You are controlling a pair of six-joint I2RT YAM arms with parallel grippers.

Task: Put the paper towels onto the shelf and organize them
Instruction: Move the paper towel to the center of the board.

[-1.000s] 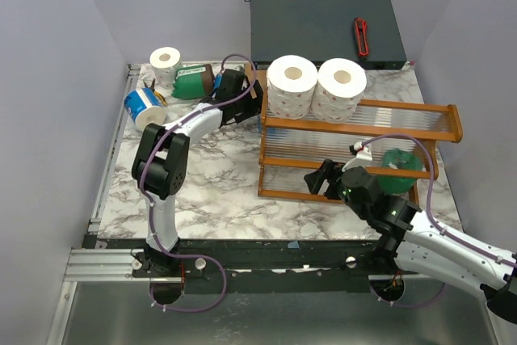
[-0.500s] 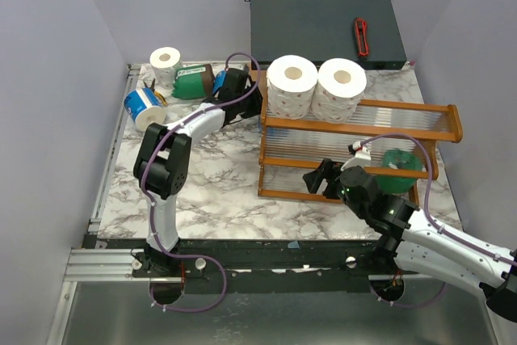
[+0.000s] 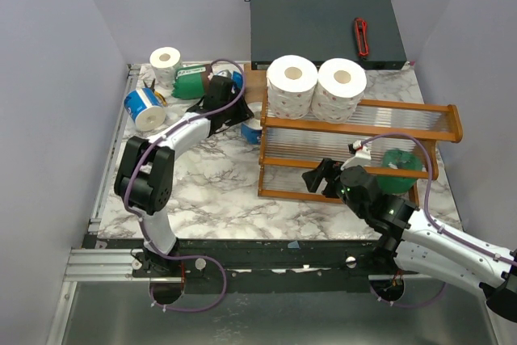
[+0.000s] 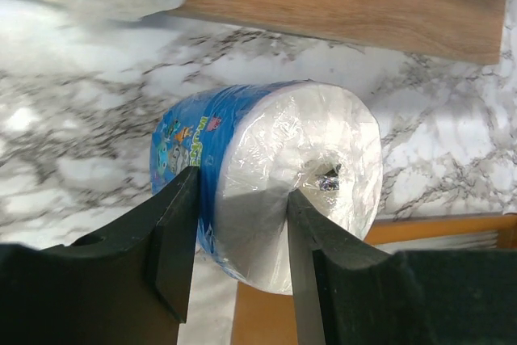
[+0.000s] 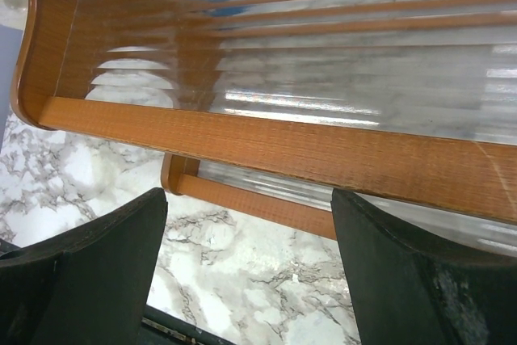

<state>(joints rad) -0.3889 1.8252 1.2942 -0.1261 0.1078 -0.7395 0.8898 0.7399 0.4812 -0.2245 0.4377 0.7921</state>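
My left gripper (image 3: 242,121) is shut on a blue-wrapped paper towel roll (image 3: 254,128) and holds it by the left end of the shelf (image 3: 355,131). In the left wrist view the fingers (image 4: 174,232) pinch the roll (image 4: 275,159) at its near rim. Two bare white rolls (image 3: 292,82) (image 3: 341,86) stand on the top tier. A green-wrapped roll (image 3: 401,169) lies on a lower tier at the right. A white roll (image 3: 166,61), a green roll (image 3: 192,82) and a blue roll (image 3: 144,109) lie on the table at the far left. My right gripper (image 3: 323,177) is open and empty before the shelf's front rail (image 5: 283,151).
A flat dark grey metal box (image 3: 323,28) stands behind the shelf with a red-handled tool (image 3: 361,36) on it. A metal rail (image 3: 113,151) runs along the table's left edge. Grey walls close in on both sides.
My left gripper has shifted a little to the left and closed on the blue roll, and the roll now shows beside the shelf's left end. The right arm has not moved.
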